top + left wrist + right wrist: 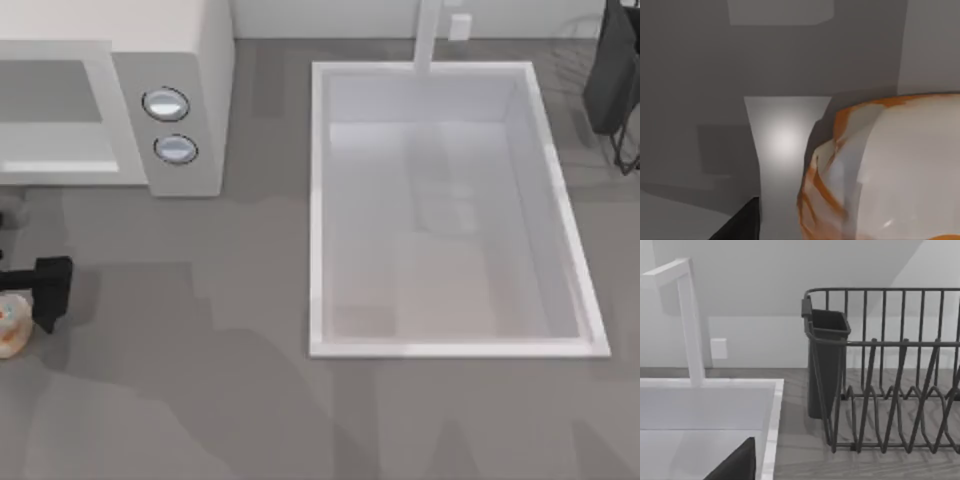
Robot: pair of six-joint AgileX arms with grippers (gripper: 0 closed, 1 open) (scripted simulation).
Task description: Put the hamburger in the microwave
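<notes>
Resting beside left pincer, seemingly touching: one hamburger.

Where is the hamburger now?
In the top view the hamburger sits at the table's far left edge, beside the left gripper, below the microwave.

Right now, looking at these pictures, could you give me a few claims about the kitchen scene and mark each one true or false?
1. The hamburger sits inside the microwave. False: it lies on the counter at the far left, in front of the microwave.
2. The microwave has two round knobs. True.
3. The sink holds dishes. False: it looks empty.
4. The left gripper is beside the hamburger. True.
5. A dark dish rack stands beside the sink. True.
</notes>
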